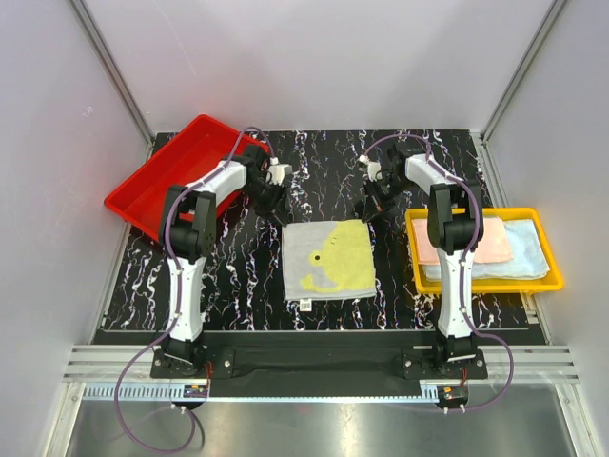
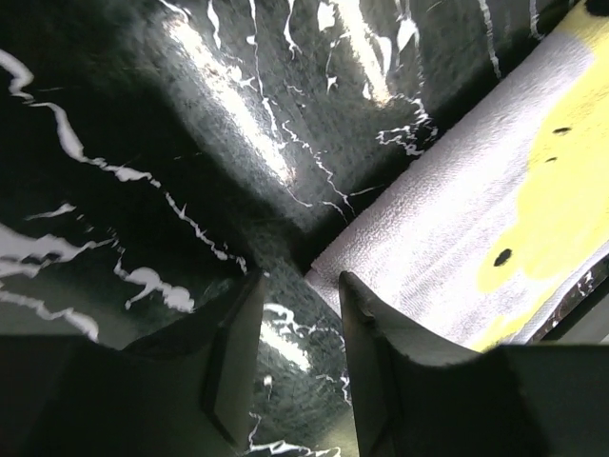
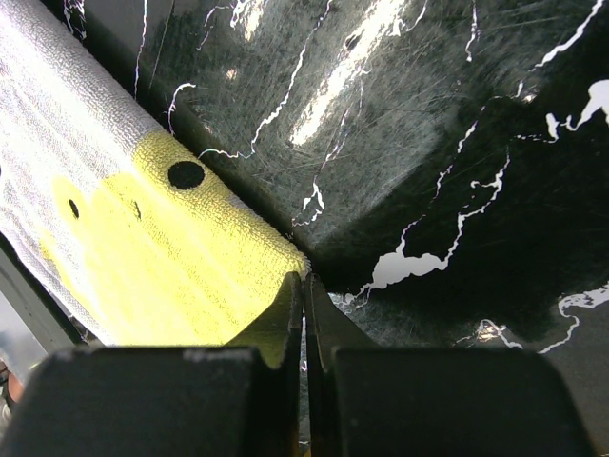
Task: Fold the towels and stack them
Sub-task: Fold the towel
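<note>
The white-and-yellow towel (image 1: 328, 259) lies flat at the middle of the table (image 1: 238, 267). My left jaws stand apart and empty just off its far left corner; my right jaws are pressed together at its far right corner, and I cannot tell whether they pinch cloth

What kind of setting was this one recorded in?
Probably a lab robot test cell: plain white panel walls on aluminium struts enclose a black marbled table, and the left arm and right arm are bolted to a rail at its near edge.
</note>
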Robot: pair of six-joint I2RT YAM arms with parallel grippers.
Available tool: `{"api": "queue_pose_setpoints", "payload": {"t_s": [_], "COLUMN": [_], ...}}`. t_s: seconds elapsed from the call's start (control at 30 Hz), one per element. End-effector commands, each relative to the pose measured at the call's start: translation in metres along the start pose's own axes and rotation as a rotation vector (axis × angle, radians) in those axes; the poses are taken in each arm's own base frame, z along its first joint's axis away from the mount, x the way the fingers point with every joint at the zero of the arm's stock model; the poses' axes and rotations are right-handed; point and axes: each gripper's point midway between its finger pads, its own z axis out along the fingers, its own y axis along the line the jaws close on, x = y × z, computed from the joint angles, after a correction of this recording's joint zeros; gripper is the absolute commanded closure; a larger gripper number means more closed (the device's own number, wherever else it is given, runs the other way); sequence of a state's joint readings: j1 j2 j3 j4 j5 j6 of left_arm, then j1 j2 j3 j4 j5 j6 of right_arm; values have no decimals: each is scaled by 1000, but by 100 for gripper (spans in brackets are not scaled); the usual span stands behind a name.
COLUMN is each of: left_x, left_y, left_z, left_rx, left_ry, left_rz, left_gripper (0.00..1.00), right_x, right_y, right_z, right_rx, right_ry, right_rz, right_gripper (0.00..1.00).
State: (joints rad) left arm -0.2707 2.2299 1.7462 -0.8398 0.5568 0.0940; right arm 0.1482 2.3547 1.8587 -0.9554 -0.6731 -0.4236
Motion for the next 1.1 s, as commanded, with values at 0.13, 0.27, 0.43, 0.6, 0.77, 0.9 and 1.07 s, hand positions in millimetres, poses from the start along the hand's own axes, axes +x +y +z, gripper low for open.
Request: {"api": "queue_pose_setpoints", "payload": {"t_s": [0.13, 0.27, 0.43, 0.6, 0.77, 0.9, 1.07], "left_x": [3, 9, 19, 20, 15, 4, -10], "left_y": [-4, -3, 2, 5, 4, 16, 20], "left_z": [15, 23, 22, 19, 22, 18, 12], "left_rx": [59, 58, 31, 1, 14, -69, -118], "left_ry": [23, 45, 70, 71, 55, 17, -40], "left_rz": [38, 33, 35, 41, 31, 18, 24], "left_gripper": [57, 58, 62, 72, 100, 100, 100], "right_x": [-13, -13, -14, -14, -14, -20, -25], "right_y": [-6, -7, -8, -9, -9, -21, -24], "right_z": [-6, -6, -7, -6, -7, -15, -21], "right_rx": [28, 33, 39, 41, 51, 137, 156], "right_ry": [-34, -33, -37, -35, -31, -68, -89], "right_rz": [-27, -26, -30, -25, -15, -27, -26], "right_gripper": [100, 100, 100, 100, 100, 100, 100]}}
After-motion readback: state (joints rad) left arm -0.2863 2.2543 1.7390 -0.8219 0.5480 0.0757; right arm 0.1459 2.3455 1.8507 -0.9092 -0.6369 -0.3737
